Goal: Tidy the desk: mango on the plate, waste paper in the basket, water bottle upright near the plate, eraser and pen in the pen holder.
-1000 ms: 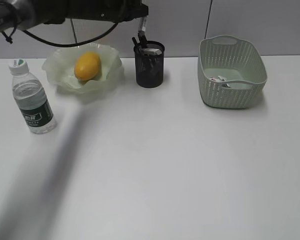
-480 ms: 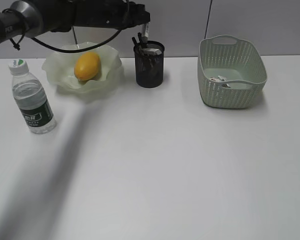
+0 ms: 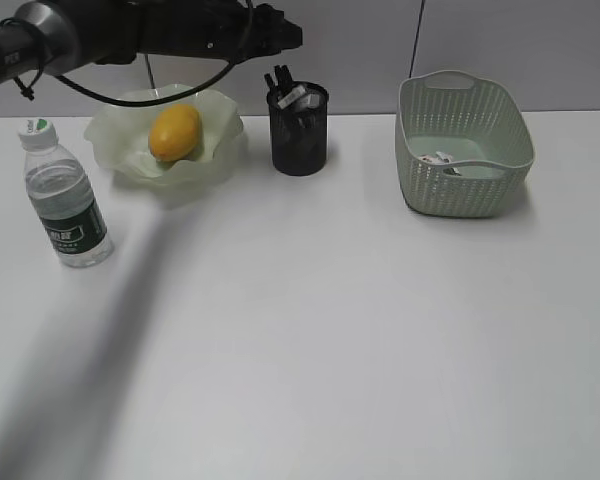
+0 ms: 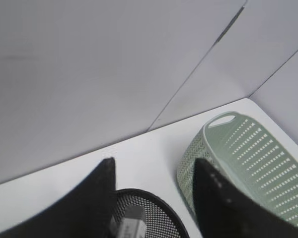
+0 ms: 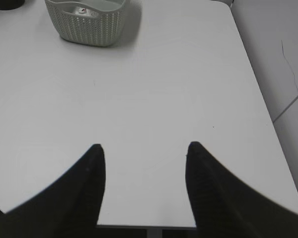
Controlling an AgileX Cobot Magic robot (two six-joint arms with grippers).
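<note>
My left claw (image 4: pixel 154 166) is hovering open and empty above the black mesh pen holder (image 3: pixel 299 130), which is holding dark pens. My right claw (image 5: pixel 144 148) is open over bare desk (image 3: pixel 360 330). The mango (image 3: pixel 174 132) is lying in the plate (image 3: pixel 120 140). The water bottle (image 3: pixel 64 195) is standing upright; its green label is too small to read.

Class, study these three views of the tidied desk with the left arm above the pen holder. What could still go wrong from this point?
1. The left gripper hangs open just above the pen holder; a low sideways move could tip it, since pens stick out above its rim.
2. The arm spans over the plate holding the mango; dropping while pulling back might knock them.
3. The water bottle stands upright near that path and could topple.
</note>
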